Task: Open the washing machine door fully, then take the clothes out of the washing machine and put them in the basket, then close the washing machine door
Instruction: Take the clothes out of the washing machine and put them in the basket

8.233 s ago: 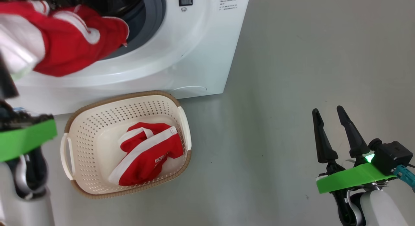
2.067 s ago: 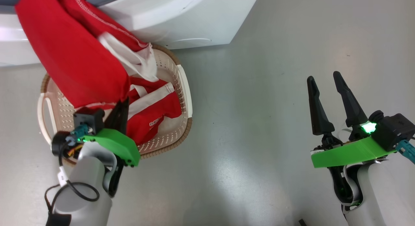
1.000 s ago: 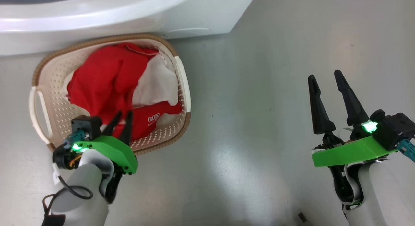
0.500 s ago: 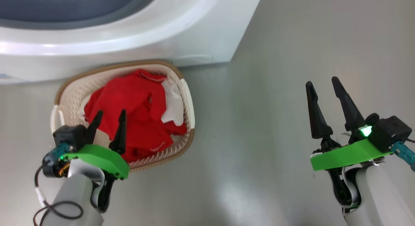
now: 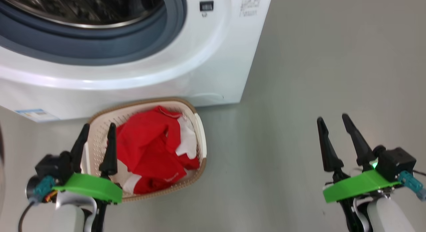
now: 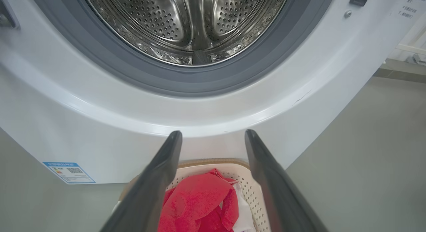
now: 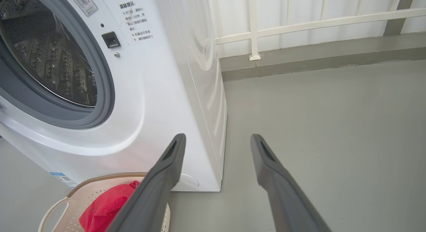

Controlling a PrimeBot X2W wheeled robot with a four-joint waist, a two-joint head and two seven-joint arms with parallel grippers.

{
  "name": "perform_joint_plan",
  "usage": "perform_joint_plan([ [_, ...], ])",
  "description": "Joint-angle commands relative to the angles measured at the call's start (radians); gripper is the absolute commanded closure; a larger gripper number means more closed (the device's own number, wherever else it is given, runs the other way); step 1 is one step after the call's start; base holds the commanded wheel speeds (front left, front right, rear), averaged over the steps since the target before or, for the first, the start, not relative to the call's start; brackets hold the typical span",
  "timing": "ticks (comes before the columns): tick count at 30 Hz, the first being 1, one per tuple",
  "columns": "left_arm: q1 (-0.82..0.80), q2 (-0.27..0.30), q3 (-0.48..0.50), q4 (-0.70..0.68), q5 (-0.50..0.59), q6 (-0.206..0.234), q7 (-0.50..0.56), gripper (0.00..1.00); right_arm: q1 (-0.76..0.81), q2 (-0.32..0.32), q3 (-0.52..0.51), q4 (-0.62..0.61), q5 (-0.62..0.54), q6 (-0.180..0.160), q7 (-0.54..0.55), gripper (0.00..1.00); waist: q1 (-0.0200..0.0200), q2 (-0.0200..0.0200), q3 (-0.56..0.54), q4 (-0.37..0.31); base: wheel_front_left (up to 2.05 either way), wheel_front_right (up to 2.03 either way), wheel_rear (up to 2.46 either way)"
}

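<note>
Heaped in the basket (image 5: 200, 132): the clothes (image 5: 151, 152), bright red with white panels, bunched toward the middle and right side. Small printing on a fold near the front. Rising to about the level of the brown woven-look rim. Bare perforated wall on the basket's left.

Basket on the grey floor (image 5: 299, 75), just in front of the washing machine (image 5: 206, 59), below its round opening; touching the machine's base or not, cannot tell. Door opening uncovered: grey gasket (image 5: 100, 49) ringing the perforated steel drum (image 6: 186, 22), no red cloth seen inside it. Blue-edged label (image 5: 36, 115) on the lower left corner of the white front, to the left of the basket.

Left gripper (image 5: 100, 125) at the basket's left end, dark fingers spread apart with nothing between them, tips pointing toward the machine; in the left wrist view, the red heap framed low between the two fingers.

Right gripper (image 5: 332, 117) well apart to the right over bare floor, fingers likewise parted and holding nothing. Beyond it, in the right wrist view, a white railing (image 7: 299, 25) along the wall.
</note>
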Motion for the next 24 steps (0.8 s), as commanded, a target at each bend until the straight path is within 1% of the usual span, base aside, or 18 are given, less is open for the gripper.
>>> perform_joint_plan([
  [1,0.026,0.019,0.035,-0.036,0.009,-0.005,-0.005,0.0,0.019,0.0,0.019,-0.018,-0.014,0.008,-0.006,0.0,0.0,0.0,-0.065,0.017,0.0,0.0,0.0],
  [7,0.116,0.01,0.059,-0.129,0.011,-0.005,-0.005,0.0,0.082,0.0,-0.003,-0.012,-0.022,0.008,-0.006,0.0,0.0,0.0,-0.135,0.034,0.0,0.0,0.0],
  [12,0.195,0.006,0.066,-0.2,0.039,-0.005,-0.005,0.0,0.124,0.0,-0.017,-0.012,-0.026,0.008,-0.006,0.0,0.0,0.0,-0.181,0.042,0.0,0.0,0.0],
  [24,0.385,-0.016,0.126,-0.322,0.057,-0.005,-0.005,0.0,0.222,0.0,-0.046,-0.025,-0.027,0.008,-0.006,0.0,0.0,0.0,-0.258,0.043,0.0,0.0,0.0],
])
